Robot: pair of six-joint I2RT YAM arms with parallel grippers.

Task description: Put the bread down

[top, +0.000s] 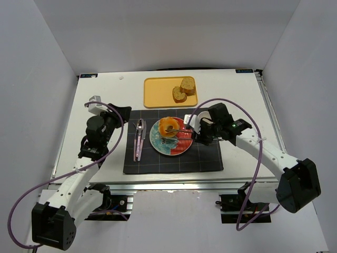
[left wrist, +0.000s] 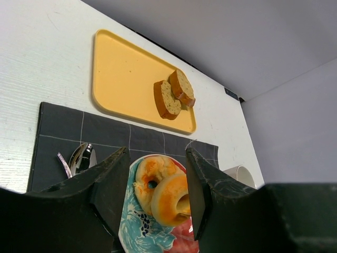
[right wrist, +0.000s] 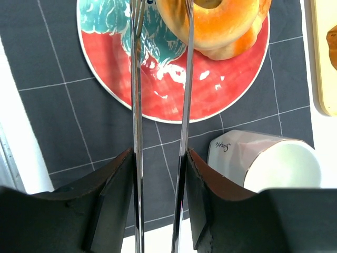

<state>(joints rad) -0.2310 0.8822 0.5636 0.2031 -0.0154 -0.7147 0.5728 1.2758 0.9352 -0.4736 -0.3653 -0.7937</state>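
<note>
With the bread on the plate, the right fingers grasp tongs reaching it, left fingers released; placing seems done, and next needs a clean tongs withdrawal.

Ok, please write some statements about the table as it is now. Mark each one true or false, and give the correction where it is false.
1. The ring roll and the other roll both lie on the plate. True.
2. The brown slices lie on the placemat. False: they lie on the yellow tray.
3. The right gripper holds metal tongs that reach toward the plate. True.
4. The left gripper is shut on the spoon. False: it is open and empty, and the spoon lies on the placemat, left of the plate.
</note>
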